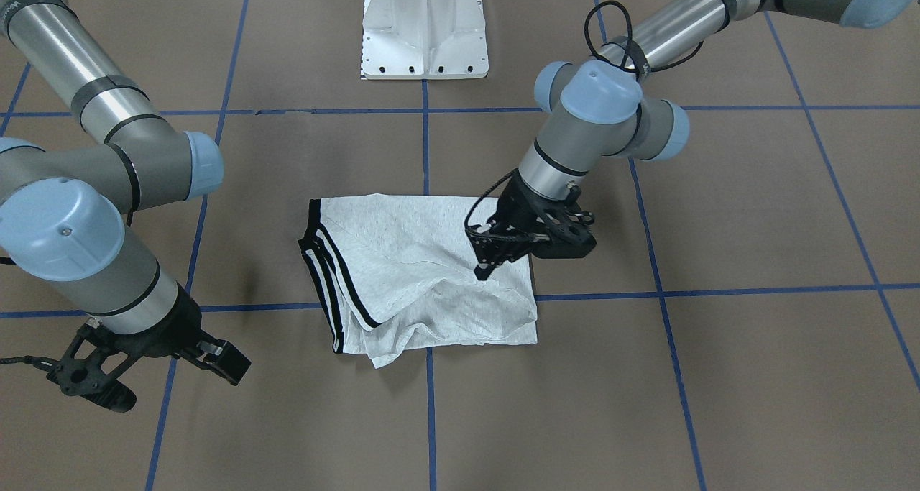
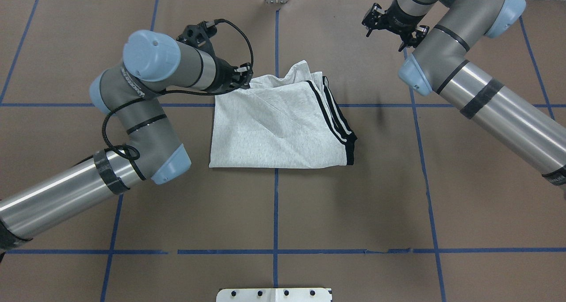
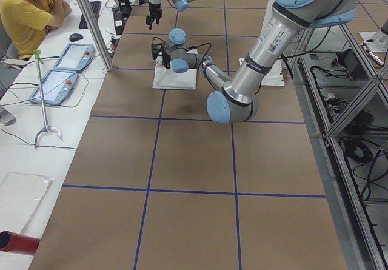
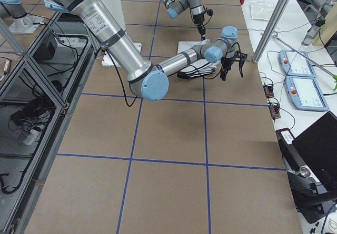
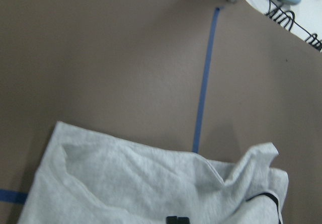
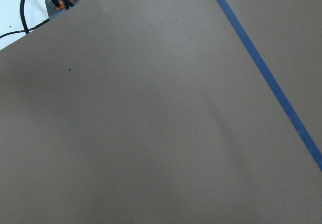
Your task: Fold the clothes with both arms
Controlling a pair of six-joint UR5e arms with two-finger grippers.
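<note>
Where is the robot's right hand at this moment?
In the front-facing view, the right hand is at the lower left, open over the brown table, well apart from the T-shirt at the centre.

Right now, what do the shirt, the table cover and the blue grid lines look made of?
T-shirt: soft heather-grey knit, likely cotton blend, matte; it creases and drapes.
Table cover: matte brown sheet, paper or board-like; flat, no shine.
Blue lines: probably adhesive tape; thin, with ragged breaks in places.

Left arm (image 1: 575, 142) and right arm (image 1: 43, 34) are silver-grey tubes with pale blue joint caps (image 1: 600, 92). Black cables (image 2: 239, 32) and tape bands (image 1: 108, 92) wrap them.
</note>
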